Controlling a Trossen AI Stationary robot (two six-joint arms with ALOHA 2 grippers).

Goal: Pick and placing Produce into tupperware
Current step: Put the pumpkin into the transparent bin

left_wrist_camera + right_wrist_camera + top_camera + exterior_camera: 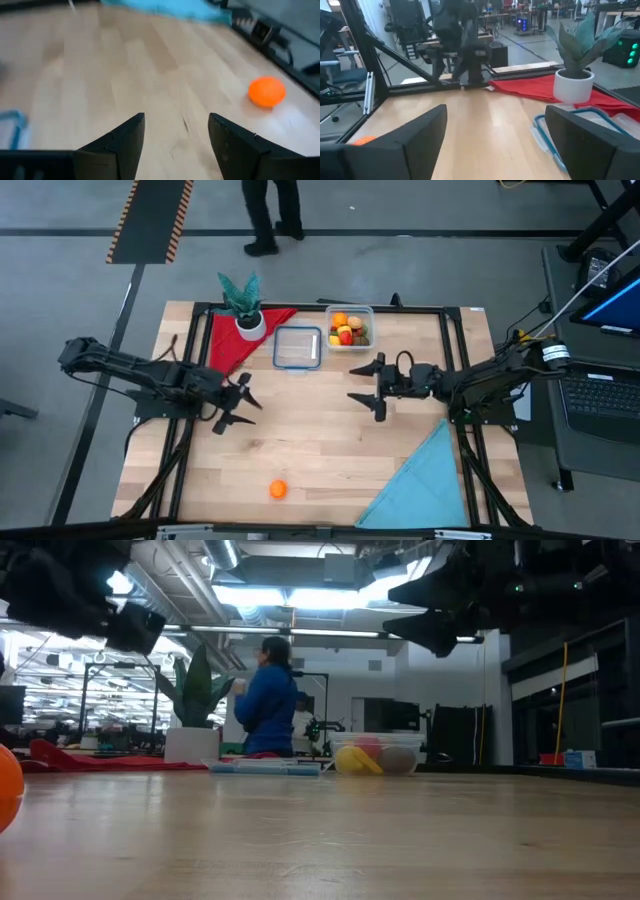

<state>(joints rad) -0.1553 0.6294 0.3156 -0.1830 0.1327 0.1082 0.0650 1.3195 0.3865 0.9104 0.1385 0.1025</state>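
While 1 orange sits alone, tupperware holds approx 5 pcs.

An orange fruit lies on the pale wood tabletop. The clear tub holds orange, yellow, red and green pieces. Red cloth, light blue cloth, white pot, blue-rimmed clear lid.
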